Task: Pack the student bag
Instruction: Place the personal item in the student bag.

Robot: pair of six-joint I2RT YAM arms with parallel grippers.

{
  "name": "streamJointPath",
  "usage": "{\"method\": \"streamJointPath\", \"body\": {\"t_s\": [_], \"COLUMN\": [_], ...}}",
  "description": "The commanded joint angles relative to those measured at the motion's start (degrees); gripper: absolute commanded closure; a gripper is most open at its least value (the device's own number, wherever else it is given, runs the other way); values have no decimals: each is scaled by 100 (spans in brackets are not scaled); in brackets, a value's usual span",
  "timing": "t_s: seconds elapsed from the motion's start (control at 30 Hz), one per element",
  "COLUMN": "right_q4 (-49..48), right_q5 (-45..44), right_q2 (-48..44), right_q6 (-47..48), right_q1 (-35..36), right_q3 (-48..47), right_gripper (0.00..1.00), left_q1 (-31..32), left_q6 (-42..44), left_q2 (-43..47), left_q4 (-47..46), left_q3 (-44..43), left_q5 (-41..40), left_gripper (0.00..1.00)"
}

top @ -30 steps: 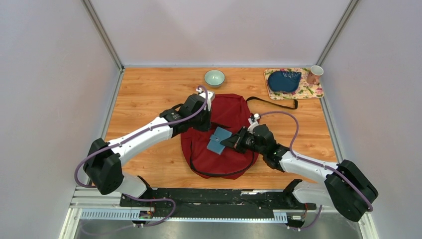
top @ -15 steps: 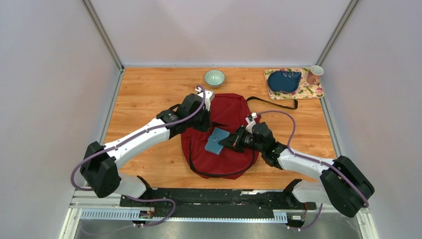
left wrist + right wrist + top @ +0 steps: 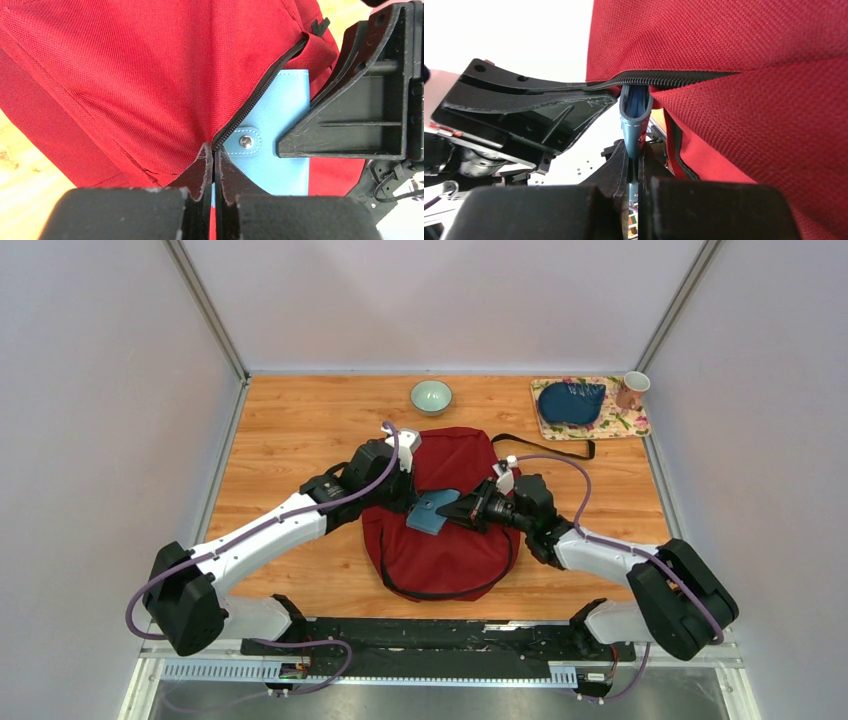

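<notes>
A robot test lab is seen: a wooden table (image 3: 290, 430) is boxed in by plain white walls (image 3: 100, 440), and a metal rail (image 3: 450, 672) is fixed at its near edge.

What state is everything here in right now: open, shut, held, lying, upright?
Student bag: lying flat, zipper partly open.
Blue case: held, one end under the zipper edge.
Left jaws: shut on the bag's zipper edge.
Right jaws: shut on the blue case.
Bowl: upright, looks empty.
Mug: upright.
Dark blue pouch: lying on the floral mat.
</notes>
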State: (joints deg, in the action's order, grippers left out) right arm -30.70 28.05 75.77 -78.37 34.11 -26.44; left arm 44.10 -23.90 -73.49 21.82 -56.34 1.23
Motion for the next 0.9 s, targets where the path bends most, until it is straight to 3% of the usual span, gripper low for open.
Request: {"method": "streamJointPath", "body": {"t_s": [0.0,0.17,0.37,0.5,0.87], "right_q4": [-806,-201,64,283,-129], "right_q5": [-230,-616,-1082,-1862,-2340], "right_q2": [-421,-932,-932,-1160,-1890], "right_q6": [-293,-65,111,172,226], "right_q1": [-115,-115,-106,-97,-97], "right_q3": [15,191,147,445,772], "right_gripper": [100,100,100,100,100], "left_q1": [64,55,55,64,64], "left_q6": [-9,-27,26,87,87], "left_q2": [160,125,195,274,275], "left_q4": [76,-20,-3,94,279], "left_q3": [9,0,-9,-62,88], "left_q5": [386,518,772,1027,1563], "left_gripper": [100,100,100,100,100]}}
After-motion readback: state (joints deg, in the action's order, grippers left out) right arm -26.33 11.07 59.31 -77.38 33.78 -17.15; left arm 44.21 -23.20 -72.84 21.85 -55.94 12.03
